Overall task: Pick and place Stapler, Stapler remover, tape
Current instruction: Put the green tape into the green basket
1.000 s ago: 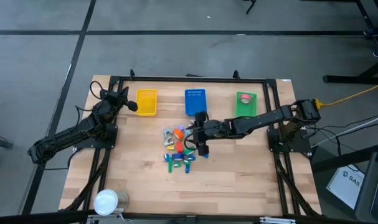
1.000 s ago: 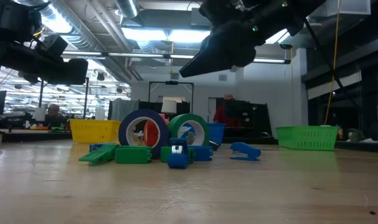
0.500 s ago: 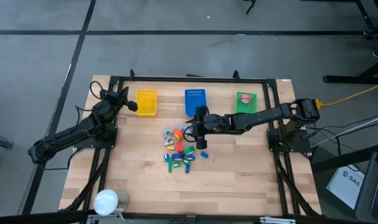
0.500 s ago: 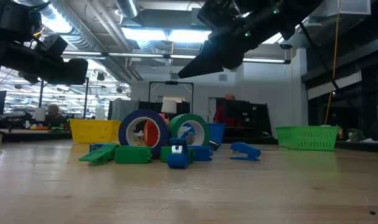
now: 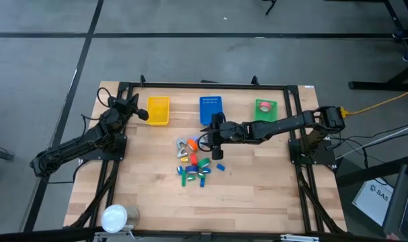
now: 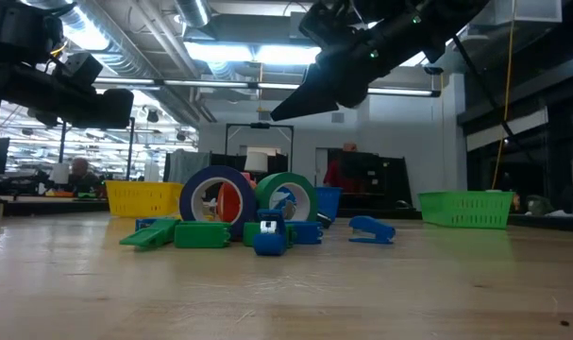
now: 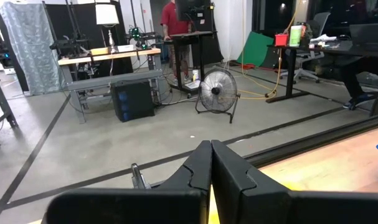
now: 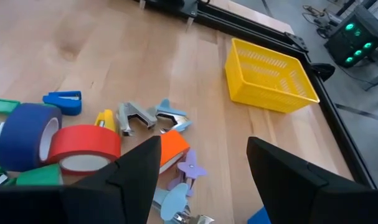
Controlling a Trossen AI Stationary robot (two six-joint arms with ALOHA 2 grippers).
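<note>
A pile lies at the table's middle. It holds a blue tape roll (image 8: 25,134), a red tape roll (image 8: 83,148) and a green tape roll (image 6: 286,198). Small green and blue staplers (image 5: 193,176) lie at its near side, and claw-shaped staple removers (image 8: 152,116) at its far side. My right gripper (image 5: 205,142) hangs open above the pile's far right side, slanting down, with nothing between its fingers (image 8: 136,167). My left gripper (image 7: 210,168) is shut and empty. It waits level at the far left, beside the yellow basket (image 5: 158,111).
Three baskets stand along the far edge: yellow, blue (image 5: 211,109) and green (image 5: 265,111). The green one holds a tape roll. A single blue stapler (image 6: 371,229) lies right of the pile. A white round thing (image 5: 114,218) sits at the near left corner.
My right gripper has moved a little toward the table's far edge above the pile, staying open. Nothing in the pile has moved.
</note>
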